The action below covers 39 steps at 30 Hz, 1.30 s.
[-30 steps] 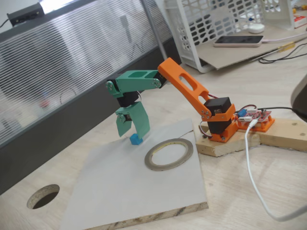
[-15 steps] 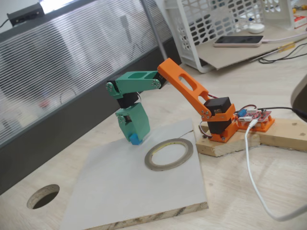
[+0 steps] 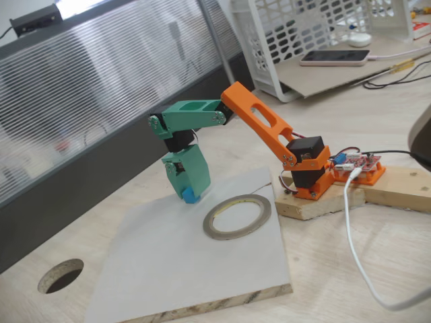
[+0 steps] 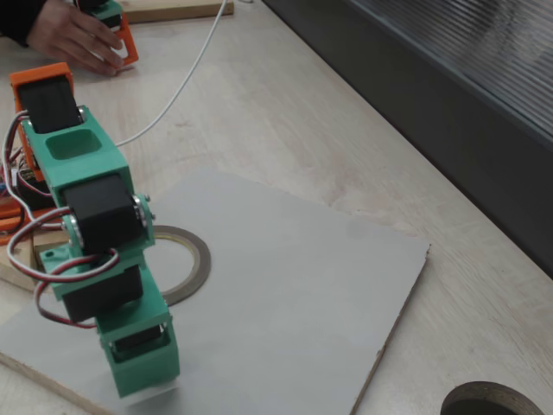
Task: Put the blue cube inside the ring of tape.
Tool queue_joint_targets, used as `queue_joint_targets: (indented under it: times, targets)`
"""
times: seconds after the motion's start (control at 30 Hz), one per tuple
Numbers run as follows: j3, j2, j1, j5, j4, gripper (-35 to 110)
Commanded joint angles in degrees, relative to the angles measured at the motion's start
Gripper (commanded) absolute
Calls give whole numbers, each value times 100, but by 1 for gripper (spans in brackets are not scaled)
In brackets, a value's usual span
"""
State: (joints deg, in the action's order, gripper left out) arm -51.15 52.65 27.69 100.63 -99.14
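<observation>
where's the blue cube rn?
In a fixed view, the blue cube sits between the part-open fingers of the green hand, low over the grey board, just left of the ring of tape.

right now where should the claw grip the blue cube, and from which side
From straight above, on two opposite flat side faces of the blue cube. It sits flat on the grey board, left of the ring of tape. The claw is still closing on it that way.

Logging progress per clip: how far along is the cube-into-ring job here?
Early stage. Done: the tool is down on the grey board and around the blue cube. In hand: the grasp; no lift visible. Left: carrying the cube into the ring of tape, whose opening holds nothing.
</observation>
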Motion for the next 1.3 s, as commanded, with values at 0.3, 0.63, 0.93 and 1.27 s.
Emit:
queue_joint_targets:
  times: [0.3, 0.63, 0.93, 1.27]
  targets:
    - [-79, 123, -404, 44, -79, 35]
    - [-79, 123, -378, 44, -79, 35]
    - [-79, 123, -343, 44, -70, 23]
    - [-35, 123, -343, 44, -70, 11]
